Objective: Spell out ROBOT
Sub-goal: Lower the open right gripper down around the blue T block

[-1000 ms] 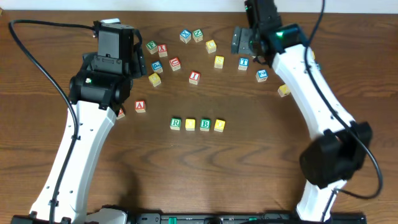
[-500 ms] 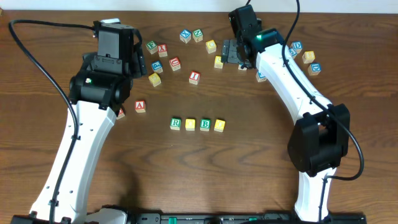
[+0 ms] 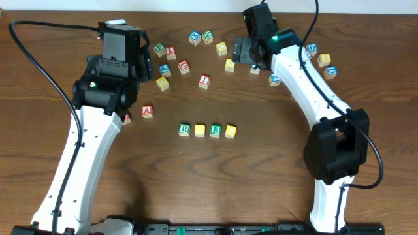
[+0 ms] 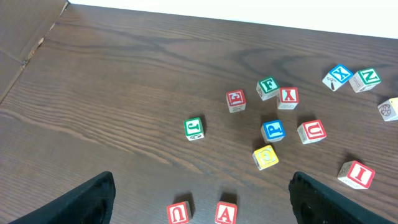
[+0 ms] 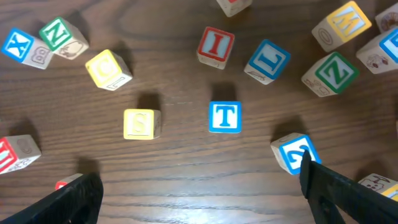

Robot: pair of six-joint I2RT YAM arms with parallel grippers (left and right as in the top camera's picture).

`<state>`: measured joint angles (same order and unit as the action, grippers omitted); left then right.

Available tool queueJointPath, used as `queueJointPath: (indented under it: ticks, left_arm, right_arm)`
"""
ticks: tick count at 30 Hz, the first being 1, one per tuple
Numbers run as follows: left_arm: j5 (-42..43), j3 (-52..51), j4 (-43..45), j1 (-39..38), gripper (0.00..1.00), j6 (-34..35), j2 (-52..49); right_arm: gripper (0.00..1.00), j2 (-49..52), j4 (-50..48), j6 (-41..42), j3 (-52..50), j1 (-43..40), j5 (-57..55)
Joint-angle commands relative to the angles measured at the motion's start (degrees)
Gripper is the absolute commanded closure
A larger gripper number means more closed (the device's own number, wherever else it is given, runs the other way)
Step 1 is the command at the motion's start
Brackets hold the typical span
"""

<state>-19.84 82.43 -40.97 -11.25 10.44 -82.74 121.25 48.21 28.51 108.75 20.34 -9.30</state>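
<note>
Overhead view first: mid-table (image 3: 196, 189) there's a neat row of four, green R cube (image 3: 184, 130), first yellow cube (image 3: 200, 130), green B cube (image 3: 215, 130) and second yellow cube (image 3: 230, 131), side by side with small gaps. Up at the far edge the right gripper (image 3: 240, 51) hangs among the scattered cubes, well apart from that row.

Left wrist view now: the left gripper (image 4: 202, 186) has its fingers spread wide at the two bottom corners, with nothing between them. A red A cube (image 4: 225, 213) and a red U cube (image 4: 178, 213) sit at the lower edge, and a green J cube (image 4: 193, 127) lies further out.

Right wrist view: fingers spread wide here too, gripping nothing. The blue T cube (image 5: 224, 117) sits upright on the wood just ahead of the gap and roughly centred on it, untouched. A yellow S cube (image 5: 142, 123) lies to its left, a red I cube (image 5: 216, 46) beyond it, and a blue L cube (image 5: 268, 61) beside that one.
</note>
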Motion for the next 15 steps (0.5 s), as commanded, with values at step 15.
queueJointPath:
  ticks: [15]
  left_arm:
    - [-0.61, 0.9, -0.17, 0.35, 0.12, -0.33, -0.35]
  right_arm:
    - [0.05, 7.65, 0.98, 1.07, 0.76, -1.2, 0.61]
